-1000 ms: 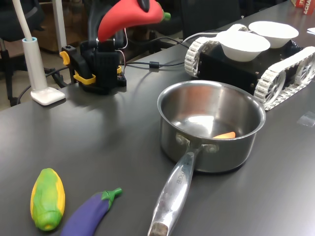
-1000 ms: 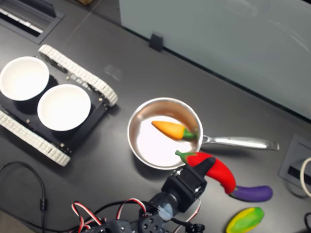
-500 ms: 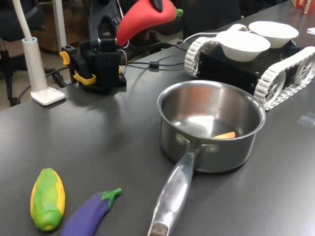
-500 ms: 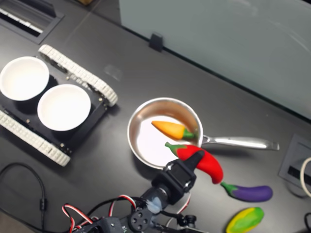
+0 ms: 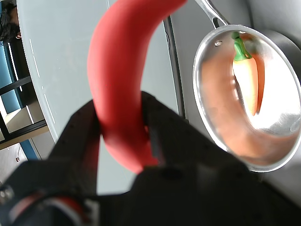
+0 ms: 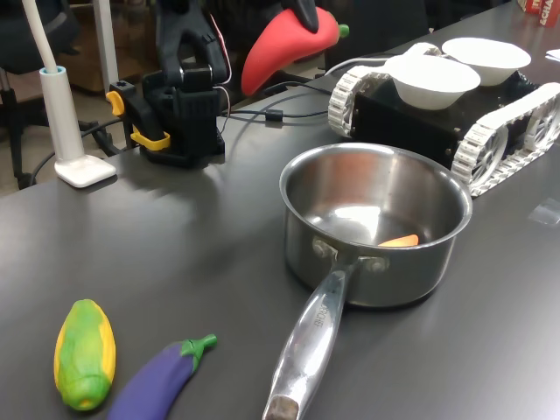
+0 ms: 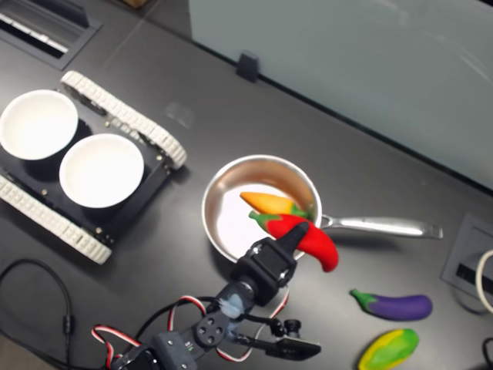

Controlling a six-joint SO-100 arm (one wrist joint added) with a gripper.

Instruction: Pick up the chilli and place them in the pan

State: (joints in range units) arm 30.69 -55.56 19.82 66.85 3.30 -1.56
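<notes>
The red chilli [image 6: 282, 41] [image 7: 308, 237] [image 5: 120, 80] with its green stem hangs in the air, my gripper [image 7: 296, 235] shut on it. In the second exterior view it overlaps the handle side of the steel pan [image 7: 223, 193]. In the first exterior view the chilli is high up, behind the pan [image 6: 372, 262], near the arm's base. The wrist view shows black fingers [image 5: 155, 122] clamped around the chilli's middle, the pan [image 5: 207, 117] below and off to one side. An orange carrot toy [image 7: 266, 203] [image 5: 247, 80] lies inside the pan.
A purple eggplant toy [image 6: 162, 378] [image 7: 391, 305] and a green-yellow corn toy [image 6: 84, 353] [image 7: 387, 348] lie on the dark table by the pan's long handle [image 6: 306, 350]. A tracked vehicle [image 6: 490, 114] carries two white bowls [image 6: 431, 79]. A white lamp base [image 6: 83, 171] stands near the arm's base.
The arm has carried the chilli toward the pan: rightward in the first exterior view, and up-left in the second exterior view until it overlaps the pan's rim. The grip is unchanged.
</notes>
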